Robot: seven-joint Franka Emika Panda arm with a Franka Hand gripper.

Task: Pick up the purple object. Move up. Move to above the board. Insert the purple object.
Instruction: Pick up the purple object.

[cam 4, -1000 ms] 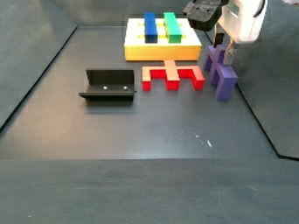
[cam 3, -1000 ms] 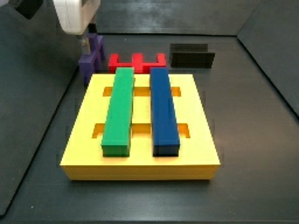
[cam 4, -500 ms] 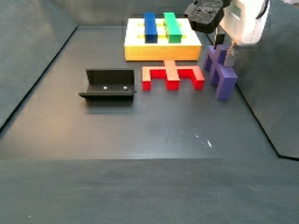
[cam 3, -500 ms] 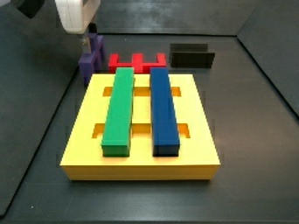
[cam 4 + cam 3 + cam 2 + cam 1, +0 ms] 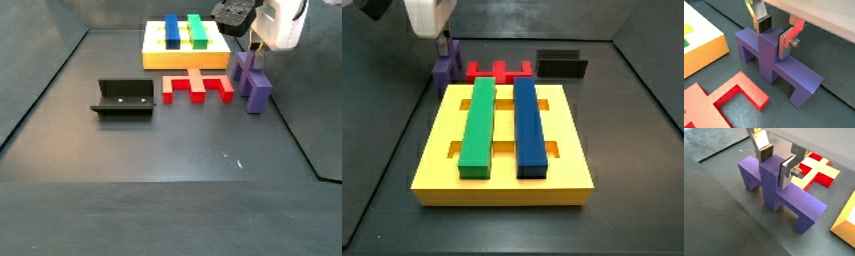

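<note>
end effector: the end effector [image 5: 777,161] is low over the purple object [image 5: 777,188], its two silver fingers [image 5: 788,41] standing either side of the raised middle stub, close against it; i cannot tell whether the pads truly press it. in a side view the white end effector [image 5: 258,42] body hangs right above the piece.
end effector state: fingers spread to about the stub's width, bracketing it; grasp not certain.
purple object: the purple object [image 5: 253,82] rests on the dark bench [image 5: 160,150], legs down, crossbar level, just beside the red piece [image 5: 198,87] and near one short end of the board [image 5: 187,42]. in a side view the purple object [image 5: 445,62] sits at the far corner of the board, partly hidden by the end effector [image 5: 440,38].
board: the board [image 5: 505,145] is yellow, flat on the bench, with a green bar [image 5: 477,123] and a blue bar [image 5: 529,123] lying lengthwise side by side on it, slots showing between and beside them.
red piece: the red piece [image 5: 721,102] lies flat, notches open, apart from the purple object.
fixture: the fixture [image 5: 124,97] stands on the bench, well apart from the end effector, beyond the red piece.
</note>
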